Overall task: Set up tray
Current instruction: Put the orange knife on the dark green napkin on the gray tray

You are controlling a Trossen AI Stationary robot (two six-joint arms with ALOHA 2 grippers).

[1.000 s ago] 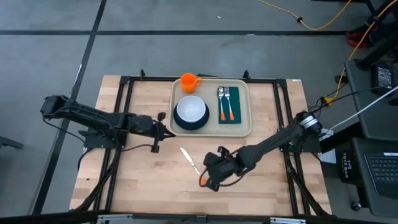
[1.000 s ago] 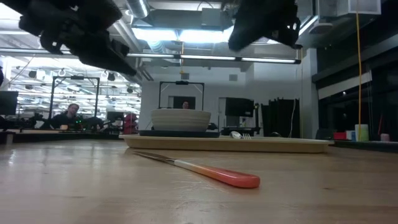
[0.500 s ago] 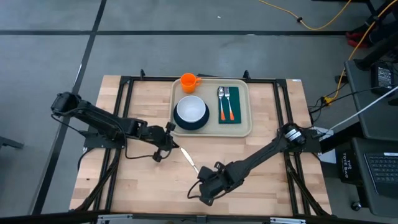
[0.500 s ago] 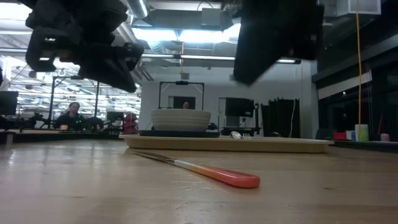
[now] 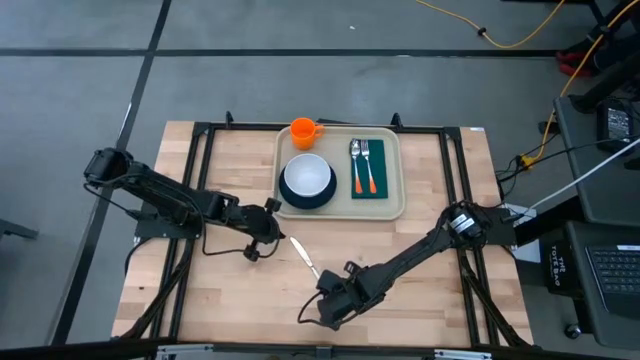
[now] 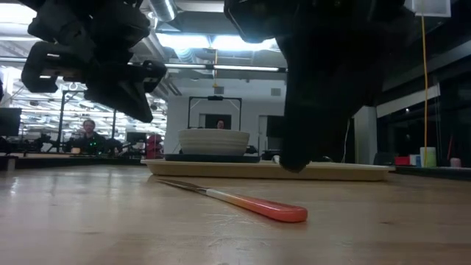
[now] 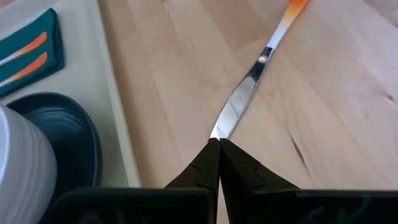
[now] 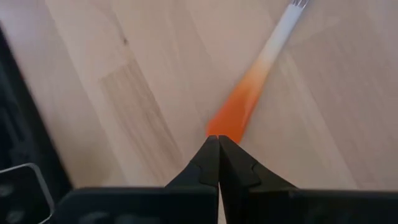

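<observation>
1. Toward the far side of the counter (image 5: 220,290) sits the tray (image 5: 396,208), beige, holding a white bowl (image 5: 307,176) on a dark plate (image 5: 300,203), an orange cup (image 5: 304,130) at its far-left corner, and a fork and spoon w/ orange handles on a green napkin (image 5: 381,170).
2. Knife (image 5: 304,256) lies flat on the bare wood just near side of the tray, orange handle pointing toward the near edge, blade tip toward the tray.
3. Left arm stretches low from the left edge across the counter; left gripper (image 5: 272,228) is at the blade-tip end, fingers (image 7: 208,163) pressed together, holding nothing.
4. Right arm reaches diagonally from the right side toward the near-centre; right gripper (image 5: 318,312) hangs at the handle end, fingers (image 8: 210,158) closed tight, empty.
5. Low view: a person shows far in the room behind.
</observation>
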